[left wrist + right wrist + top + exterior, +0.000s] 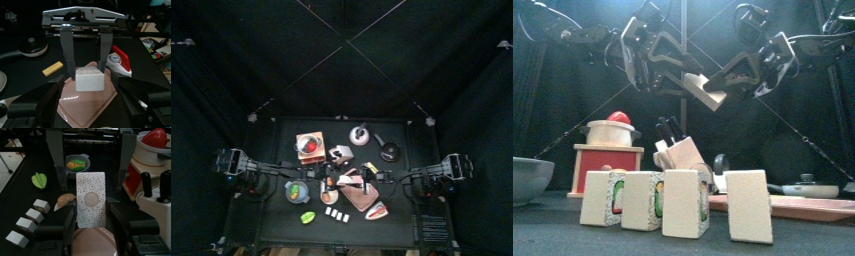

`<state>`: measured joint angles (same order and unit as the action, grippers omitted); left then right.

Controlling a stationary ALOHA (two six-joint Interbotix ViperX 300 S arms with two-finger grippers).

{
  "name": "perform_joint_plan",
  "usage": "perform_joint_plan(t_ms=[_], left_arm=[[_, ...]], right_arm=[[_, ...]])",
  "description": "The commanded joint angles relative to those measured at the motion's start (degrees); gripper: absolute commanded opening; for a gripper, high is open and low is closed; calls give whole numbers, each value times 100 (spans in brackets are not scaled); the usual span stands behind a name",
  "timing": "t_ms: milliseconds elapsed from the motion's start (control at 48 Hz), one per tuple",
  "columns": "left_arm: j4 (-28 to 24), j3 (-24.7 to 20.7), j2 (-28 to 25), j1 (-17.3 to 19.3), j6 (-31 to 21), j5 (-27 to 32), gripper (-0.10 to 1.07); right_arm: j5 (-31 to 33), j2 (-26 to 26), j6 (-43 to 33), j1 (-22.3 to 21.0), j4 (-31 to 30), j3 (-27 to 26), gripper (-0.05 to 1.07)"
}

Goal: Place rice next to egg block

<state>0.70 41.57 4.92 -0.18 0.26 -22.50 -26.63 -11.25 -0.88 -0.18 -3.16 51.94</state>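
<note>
The rice (89,79), a white speckled block, hangs in the air over the pink board (83,107) at mid-table. My right gripper (91,210) is shut on it, its fingers (67,55) pressed against both sides. My left gripper (93,82) faces it from the other side, open, its jaws standing wide of the rice without touching. In the front view the rice (711,98) tilts between both grippers. Several white blocks (27,223) stand in a row at the table's front. The leftmost, the egg block (604,198), shows a green patch on its side.
A bowl (77,163) with green and yellow toys sits at the left. Near the row of blocks lie a green toy (39,179) and a brown one (65,199). A red toy on a wooden box (609,128), a white holder (680,152) and a pan (810,187) stand behind.
</note>
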Motion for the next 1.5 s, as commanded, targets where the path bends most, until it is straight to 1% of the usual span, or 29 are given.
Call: perform_joint_plan(t_ms=[0, 188, 396, 500, 542, 646, 812, 875, 958, 1062, 1146, 1271, 1354, 1479], left_arm=[[9, -53, 53, 18, 9, -62, 102], [0, 79, 229, 18, 9, -62, 102], [35, 352, 457, 18, 0, -62, 102], [62, 448, 580, 18, 9, -62, 102], [62, 483, 615, 18, 9, -62, 102], [62, 519, 668, 18, 9, -62, 102], [62, 545, 668, 26, 9, -62, 102], [62, 554, 668, 26, 9, -62, 102], [62, 554, 668, 62, 9, -62, 102], [70, 562, 633, 97, 0, -62, 102], [79, 562, 624, 114, 0, -62, 102], [105, 571, 615, 123, 9, -62, 102], [105, 589, 624, 132, 9, -62, 102], [105, 606, 633, 158, 9, -53, 102]], right_arm=[[-18, -141, -18, 0, 70, -26, 56], [369, -439, -18, 0, 606, 158, 56], [1116, -949, -9, 0, 1670, 431, 56], [1371, -1055, -9, -70, 2136, 694, 56], [1433, -1072, -9, -185, 2329, 861, 56], [1564, -1072, -18, -519, 2681, 1037, 56], [1749, -1072, -26, -1169, 3252, 1046, 56], [1986, -1072, -26, -1345, 3498, 967, 56], [2549, -1063, -35, -1564, 3735, 809, 56], [3243, -1072, -35, -1837, 3762, 554, 56], [3762, -1072, -35, -1960, 3709, 308, 56], [4087, -1028, -53, -2030, 3524, 44, 55], [4307, -976, -123, -2153, 3331, -114, 55], [5019, -932, -536, -2426, 2971, -369, 55]])
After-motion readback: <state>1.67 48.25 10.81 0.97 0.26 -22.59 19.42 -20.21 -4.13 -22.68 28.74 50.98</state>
